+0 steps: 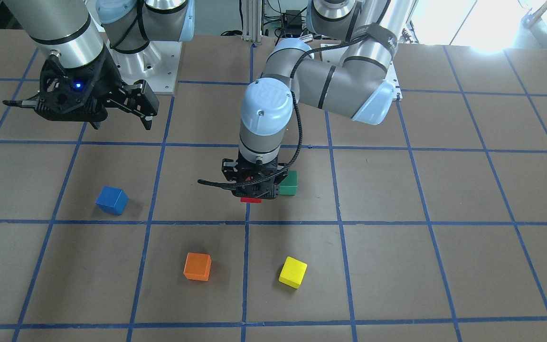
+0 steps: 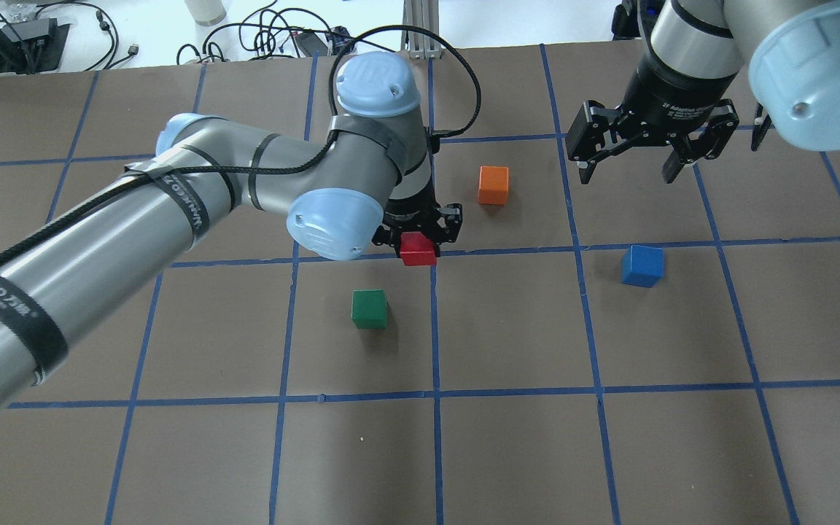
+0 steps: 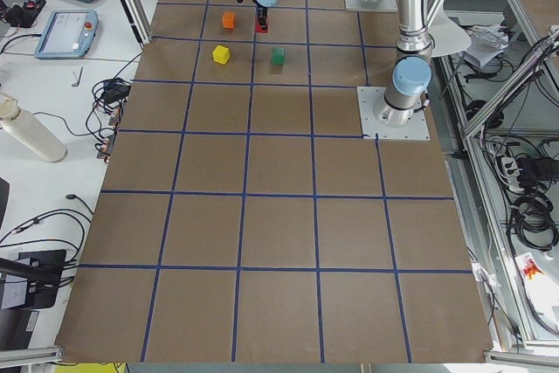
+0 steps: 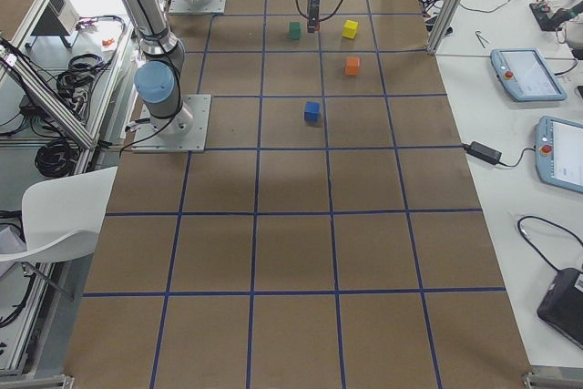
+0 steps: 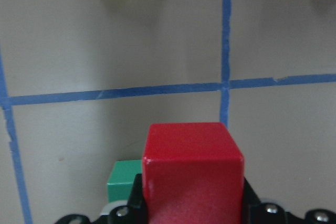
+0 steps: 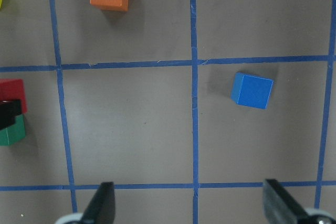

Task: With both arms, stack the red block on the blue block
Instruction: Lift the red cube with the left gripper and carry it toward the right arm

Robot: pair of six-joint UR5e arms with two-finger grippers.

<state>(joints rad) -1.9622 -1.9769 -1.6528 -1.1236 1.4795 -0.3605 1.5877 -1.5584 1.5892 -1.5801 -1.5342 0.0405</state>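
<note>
Overhead view, read from left to right.

The left arm (image 2: pixel 172 211) comes in low from the left edge and reaches to mid-table (image 2: pixel 507 452). We note the green block (image 2: pixel 370 308) resting alone on the robot's side of that arm's wrist.

Next is the left gripper (image 2: pixel 420 235), pointing straight down. Its jaws are clamped on two opposite sides of the red block (image 2: pixel 418 250), which appears beside a crossing of the blue grid tape. The cube is well off the surface. (The yellow block (image 1: pixel 293 272) is hidden behind this arm here, but the front camera shows it on the operators' side of the gripper.)

The orange block (image 2: pixel 494 185) lies just to the right and farther from the robot, untouched.

The right gripper (image 2: pixel 631 175) hangs above the table with its jaws spread wide and nothing between them.

The blue block (image 2: pixel 642 265) sits flat on the table, slightly rotated against the grid. It is lower than the right gripper and well apart from the red block.
</note>
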